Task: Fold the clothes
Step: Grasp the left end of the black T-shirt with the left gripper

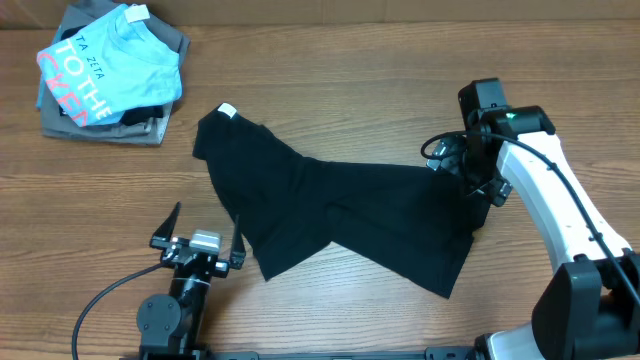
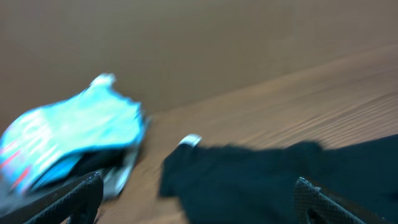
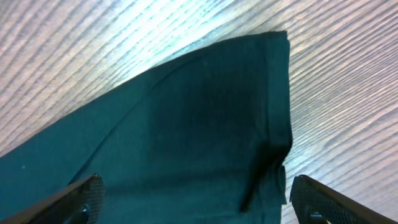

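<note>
The black shirt [image 1: 340,210] lies crumpled across the middle of the wooden table, its white neck tag [image 1: 228,110] at the upper left. My left gripper [image 1: 205,228] is open and empty, near the table's front edge beside the shirt's lower left edge. Its blurred wrist view shows the shirt [image 2: 261,180] and tag [image 2: 191,141] ahead between the open fingers [image 2: 196,199]. My right gripper [image 1: 478,195] is over the shirt's right end. In its wrist view the fingers [image 3: 196,199] are open and straddle a hemmed corner of the shirt [image 3: 186,137], not gripping it.
A stack of folded garments sits at the back left: a light blue tee with pink and white lettering [image 1: 105,65] on top of grey ones [image 1: 150,128]. It shows blurred in the left wrist view [image 2: 68,137].
</note>
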### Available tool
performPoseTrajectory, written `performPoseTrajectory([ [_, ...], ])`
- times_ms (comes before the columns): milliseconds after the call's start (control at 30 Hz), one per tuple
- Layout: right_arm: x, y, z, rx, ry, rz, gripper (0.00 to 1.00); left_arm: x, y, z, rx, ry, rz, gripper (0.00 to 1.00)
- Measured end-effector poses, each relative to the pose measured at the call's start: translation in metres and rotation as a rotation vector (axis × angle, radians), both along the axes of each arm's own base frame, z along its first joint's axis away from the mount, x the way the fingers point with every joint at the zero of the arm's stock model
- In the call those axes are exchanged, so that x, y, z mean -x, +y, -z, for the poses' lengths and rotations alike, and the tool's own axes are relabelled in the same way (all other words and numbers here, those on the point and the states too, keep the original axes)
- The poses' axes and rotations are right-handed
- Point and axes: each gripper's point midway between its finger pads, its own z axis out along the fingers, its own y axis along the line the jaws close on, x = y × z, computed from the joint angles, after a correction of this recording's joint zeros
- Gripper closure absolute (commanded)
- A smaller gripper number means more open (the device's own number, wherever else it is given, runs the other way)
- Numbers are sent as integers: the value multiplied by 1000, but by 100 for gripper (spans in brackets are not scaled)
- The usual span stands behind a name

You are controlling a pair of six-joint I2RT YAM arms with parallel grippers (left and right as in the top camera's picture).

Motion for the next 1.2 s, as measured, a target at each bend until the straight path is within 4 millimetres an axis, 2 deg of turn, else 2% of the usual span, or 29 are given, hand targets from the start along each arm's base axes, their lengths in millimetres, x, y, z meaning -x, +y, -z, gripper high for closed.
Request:
performPoseTrajectory([
  [267,7,-1,13,3,23,2,0,24,-64,-20,4,-84,398,0],
  [400,3,0,13,0,4,2,0,38,-83,-26,23,-102,538,0],
  [567,-5,4,12,-25,-26,-1,0,40,-83,-31,101,-72,543,0],
  [700,-6,8,12,-46,-30,0,0,33,-67,-38,205,78,414,0],
  [767,-5,10,12,-56,-27,1,0,32,-61,-52,228,118,372,0],
  [900,-4,11,12,-66,-22,0,0,29,-64,-83,242,129,387,0],
  [1067,2,11,13,-65,3,1,0,23,-73,-74,301,221,430,0],
  [1200,2,11,13,-65,2,1,0,15,-68,-70,364,399,363,0],
])
